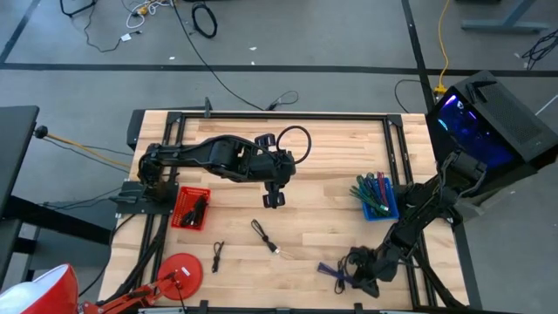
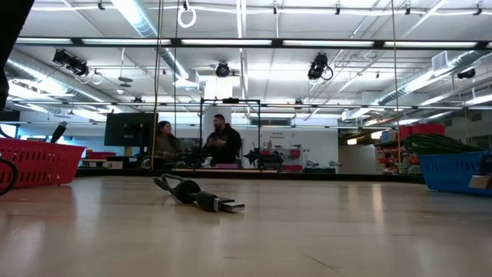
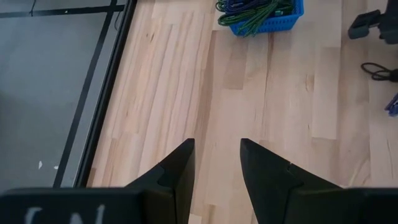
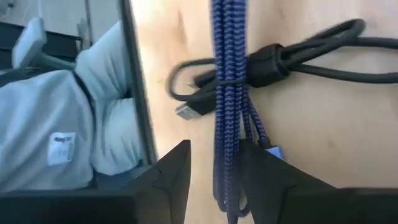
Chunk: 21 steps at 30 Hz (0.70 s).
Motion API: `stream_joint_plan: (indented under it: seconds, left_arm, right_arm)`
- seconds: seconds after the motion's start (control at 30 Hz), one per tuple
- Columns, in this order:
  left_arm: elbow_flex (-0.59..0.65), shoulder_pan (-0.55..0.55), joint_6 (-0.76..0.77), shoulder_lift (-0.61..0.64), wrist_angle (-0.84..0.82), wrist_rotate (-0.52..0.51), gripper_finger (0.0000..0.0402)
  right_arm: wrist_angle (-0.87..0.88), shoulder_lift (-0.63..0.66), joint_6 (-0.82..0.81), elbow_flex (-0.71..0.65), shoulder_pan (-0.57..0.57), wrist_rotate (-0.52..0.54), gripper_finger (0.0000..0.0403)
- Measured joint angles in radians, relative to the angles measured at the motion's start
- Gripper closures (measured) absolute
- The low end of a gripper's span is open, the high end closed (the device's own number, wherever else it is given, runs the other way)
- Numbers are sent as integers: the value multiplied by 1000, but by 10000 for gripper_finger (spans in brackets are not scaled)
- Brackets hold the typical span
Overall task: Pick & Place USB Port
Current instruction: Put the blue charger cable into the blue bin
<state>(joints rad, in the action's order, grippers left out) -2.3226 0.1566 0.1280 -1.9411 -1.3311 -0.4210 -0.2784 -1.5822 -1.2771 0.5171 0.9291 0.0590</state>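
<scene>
The right claw (image 4: 211,171) stands spread around the purple cable (image 4: 227,93), not yet pinching. A black cable (image 4: 292,59) lies tangled just beyond; closing may drag both. The left claw (image 3: 216,165) hovers spread over bare worktop (image 3: 186,81).

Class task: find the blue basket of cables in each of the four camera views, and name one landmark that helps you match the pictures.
High view: blue basket on the table's right side, near the right arm.
Low view: at the far right edge.
Left wrist view: at the picture's top, beyond the open left gripper.
Right wrist view: not in it.
Shared landmark: the light wooden table, seen in every view.
</scene>
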Motion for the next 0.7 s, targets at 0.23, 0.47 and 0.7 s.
stream_joint_plan:
  seconds: [0.23, 0.47, 0.7]
  left_arm:
    - [0, 0, 0, 0, 0, 0, 268]
    - [0, 0, 0, 0, 0, 0, 268]
    - [0, 0, 0, 0, 0, 0, 268]
  right_arm:
    - [65, 0, -17, 0, 0, 4, 312]
    - [80, 0, -25, 0, 0, -2, 392]
    - [145, 103, -24, -2, 0, 16, 399]
